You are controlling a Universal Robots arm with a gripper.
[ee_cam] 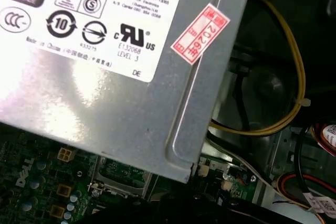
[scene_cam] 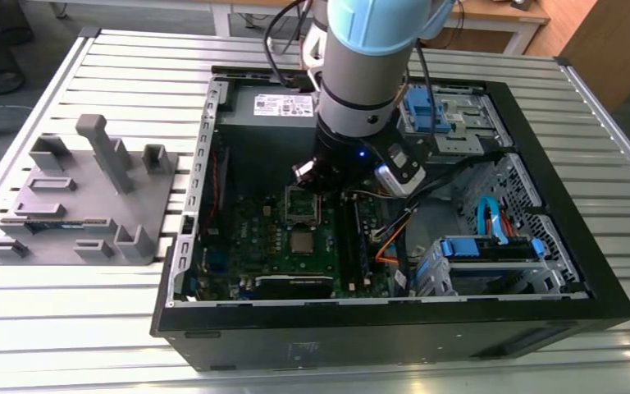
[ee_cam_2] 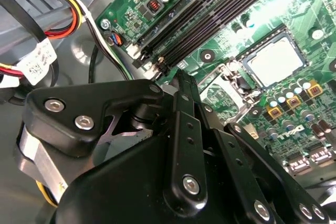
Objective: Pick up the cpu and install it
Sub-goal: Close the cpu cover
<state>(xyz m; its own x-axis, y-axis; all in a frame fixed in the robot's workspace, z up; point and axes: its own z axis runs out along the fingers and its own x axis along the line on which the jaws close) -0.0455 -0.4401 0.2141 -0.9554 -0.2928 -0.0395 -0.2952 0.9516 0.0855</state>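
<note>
Exterior view: one pale blue and grey robot arm (scene_cam: 359, 66) reaches down into one open black computer case (scene_cam: 577, 271) that stands on a ribbed metal table (scene_cam: 85, 328). To the exterior view's left, outside the case, lies one grey plastic holder (scene_cam: 75, 197).
Second wrist view: the black gripper (ee_cam_2: 181, 77) is seen from behind, over the green circuit board (ee_cam_2: 226, 30) with its long black memory slots (ee_cam_2: 210, 14).
First wrist view: one silver-grey metal power supply box (ee_cam: 105, 93) with printed labels and one red sticker (ee_cam: 200, 34); a yellow cable (ee_cam: 294, 77) loops beside it.
Count: one arm, one gripper, one board, one cpu.
Cpu: the small flat square silvery chip (ee_cam_2: 275, 61) lies flat inside the dark metal-framed socket (ee_cam_2: 262, 43) of the board.
Cpu to gripper: near the gripper's tip and apart from it; in the exterior view the cpu (scene_cam: 299, 241) sits just on the camera's side of the gripper (scene_cam: 331, 182).
Gripper state: it is narrow.
</note>
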